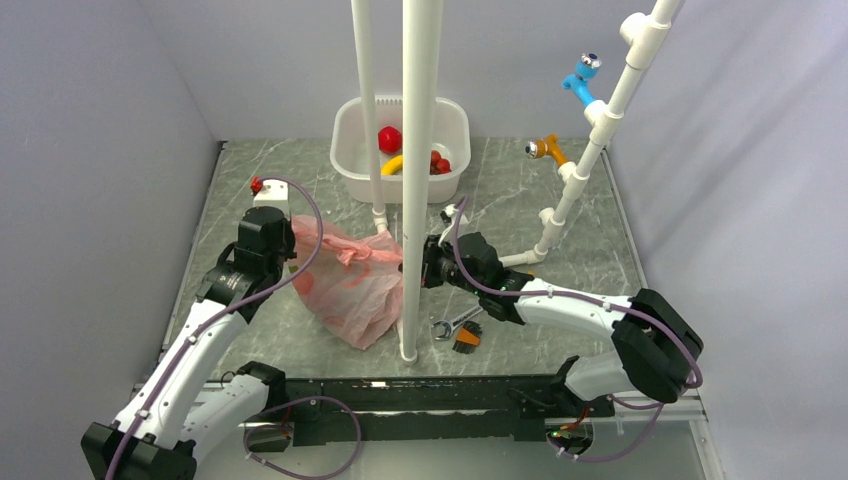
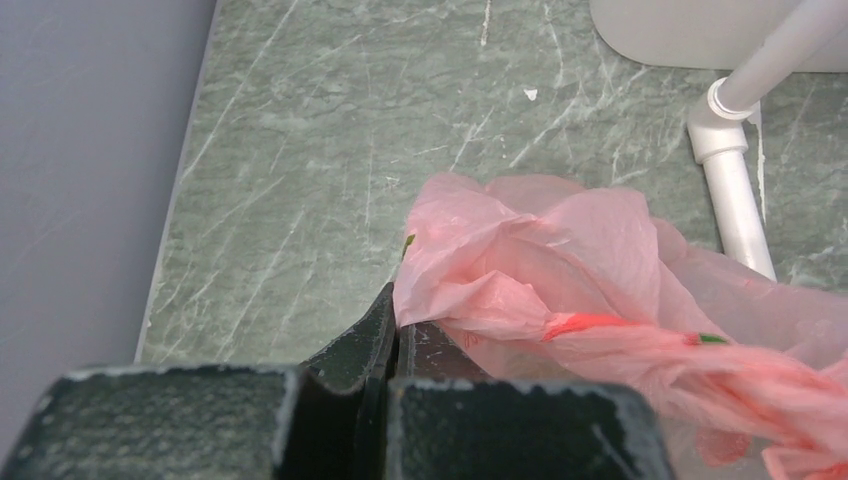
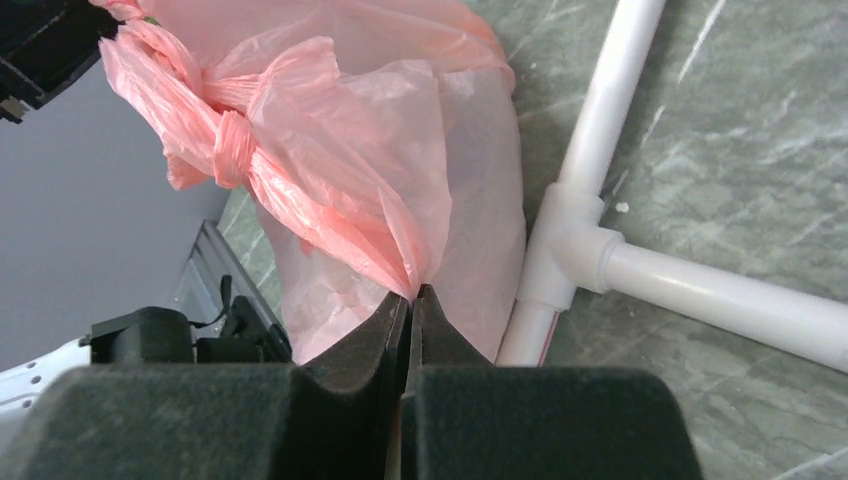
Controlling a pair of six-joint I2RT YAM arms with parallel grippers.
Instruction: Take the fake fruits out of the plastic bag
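The left claw (image 2: 395, 325), its rough black fingers pressed together, is clenched on a pinch of the plastic bag (image 2: 560, 250) at the lower middle of its wrist view. The film there is thin, pink, translucent and crumpled, with a twisted rope-like handle running to the lower right. The right claw (image 3: 410, 300) is likewise clamped on a taut fold of the bag, which fans into that frame's upper left around a knotted handle. From overhead the bag slumps at centre-left on the grey-green marbled counter (image 1: 520, 200), between both claws, beside a white pipe (image 1: 418, 200). The fake fruits (image 1: 389, 139), glossy red rounds and a yellow banana, sit in the white tub (image 1: 343, 140) at upper centre, well apart from the claws.
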